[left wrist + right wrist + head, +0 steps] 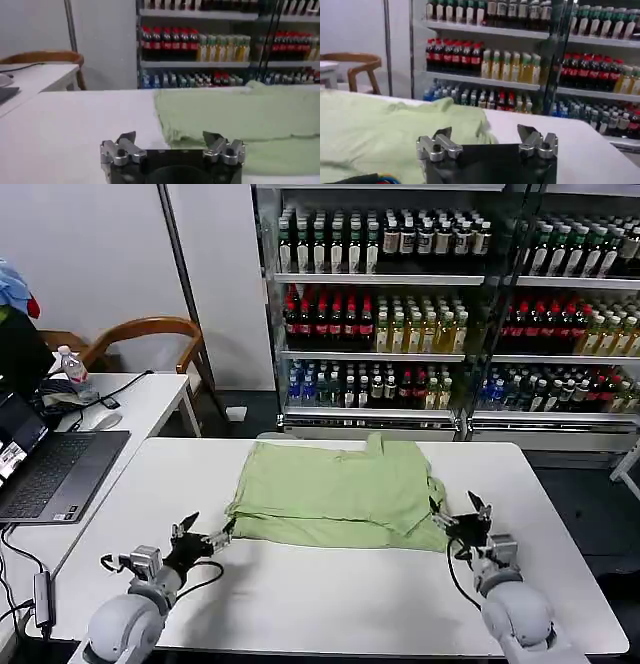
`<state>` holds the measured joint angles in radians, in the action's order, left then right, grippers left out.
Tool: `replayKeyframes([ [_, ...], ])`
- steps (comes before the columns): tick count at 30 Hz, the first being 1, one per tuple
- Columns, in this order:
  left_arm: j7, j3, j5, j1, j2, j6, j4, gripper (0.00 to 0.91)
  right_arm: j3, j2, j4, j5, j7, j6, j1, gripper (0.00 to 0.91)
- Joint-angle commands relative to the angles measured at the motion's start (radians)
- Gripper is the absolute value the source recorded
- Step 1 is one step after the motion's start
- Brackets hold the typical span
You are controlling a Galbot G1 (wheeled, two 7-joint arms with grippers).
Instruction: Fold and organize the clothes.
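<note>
The polo shirt lies at the centre of the head view, on the white table. It is already gathered into a roughly rectangular, layered bundle, and no sleeves spread outward. A flap or collar part stands up along its far edge. The near edge shows stacked layers, and the lower right corner looks loose and uneven.

The left gripper sits in the lower left of the head view, at the bundle's near left corner. Its jaws stand apart and hold nothing; the tips are just beside the cloth. The right gripper sits in the lower right of the head view, at the near right corner. Its jaws are likewise spread and hold nothing.

Judgement: the main folds appear complete. Remaining work is probably a final fold or a squaring of the edges, followed by placement of the bundle. With both grippers at opposite near corners, a two-arm pinch of that edge seems the likely next step.
</note>
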<state>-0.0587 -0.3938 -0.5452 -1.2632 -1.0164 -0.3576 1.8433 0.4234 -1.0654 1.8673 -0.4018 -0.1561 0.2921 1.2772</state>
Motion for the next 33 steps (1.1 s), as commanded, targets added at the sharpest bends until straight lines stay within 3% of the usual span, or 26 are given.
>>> replayKeyframes([
  [1, -0.031, 0.027, 0.055, -0.019, -0.006, -0.028, 0.012, 0.907, 0.007, 0.011, 0.055, -0.003, -0.043, 0.023, 0.1, 0.907],
  [18, -0.065, 0.07, -0.014, 0.114, -0.035, -0.103, -0.1, 0.907, -0.013, -0.025, -0.007, -0.054, -0.068, 0.049, 0.065, 0.907],
  [19, -0.066, 0.074, -0.012, 0.118, -0.035, -0.103, -0.106, 0.907, -0.013, -0.026, -0.008, -0.056, -0.068, 0.049, 0.068, 0.786],
  [20, -0.069, 0.077, -0.009, 0.125, -0.036, -0.102, -0.111, 0.796, -0.013, -0.026, -0.008, -0.057, -0.067, 0.051, 0.069, 0.504],
  [21, -0.077, 0.081, -0.006, 0.131, -0.036, -0.103, -0.117, 0.05, -0.014, -0.026, -0.008, -0.058, -0.067, 0.052, 0.071, 0.01],
  [33, -0.102, 0.113, -0.006, 0.132, -0.028, -0.123, -0.1, 0.05, -0.013, -0.034, -0.016, -0.065, -0.056, 0.057, 0.067, 0.0],
])
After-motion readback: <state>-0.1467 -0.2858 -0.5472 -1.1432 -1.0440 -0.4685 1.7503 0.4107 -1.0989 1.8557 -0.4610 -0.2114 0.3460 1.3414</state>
